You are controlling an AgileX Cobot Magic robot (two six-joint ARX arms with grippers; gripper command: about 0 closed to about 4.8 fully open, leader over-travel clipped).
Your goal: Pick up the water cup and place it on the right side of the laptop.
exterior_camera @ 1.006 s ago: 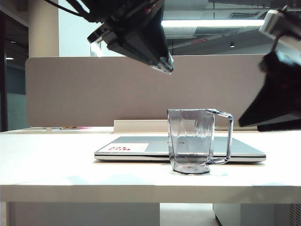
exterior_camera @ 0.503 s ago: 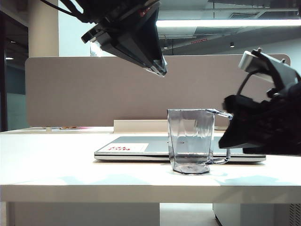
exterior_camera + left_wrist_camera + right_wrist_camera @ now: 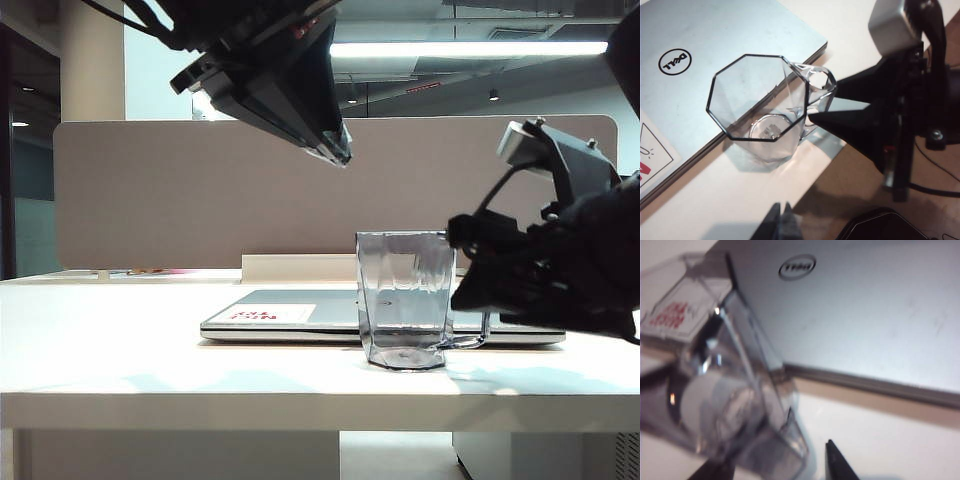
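The see-through grey-blue plastic water cup [image 3: 405, 298] with faceted walls and a loop handle stands upright on the white counter [image 3: 150, 360], right at the front edge of the slim silver-grey laptop [image 3: 300, 312], lid shut, dark oval logo [image 3: 675, 61] on top and a white sticker with red lettering [image 3: 272, 314] near one corner. In the left wrist view the cup's base sits on the counter just off the laptop's edge, and its octagonal rim [image 3: 758, 98] overlaps the lid from that angle.

The right gripper [image 3: 462, 266] is down at cup level on the handle side, black fingers [image 3: 850, 122] spread wide and pointing at the cup. One finger tip is right at the handle loop [image 3: 819, 84], the other passes beside it; can't tell if anything actually touches. In the right wrist view the cup [image 3: 725, 390] is blurry and sits just ahead of the two dark finger tips [image 3: 837, 462], mostly off to one side rather than squarely between them. Nothing is grasped.

The left gripper [image 3: 335, 150] hangs well above the cup, angled down toward it. Its fingers [image 3: 781, 224] look pressed together with nothing in them.
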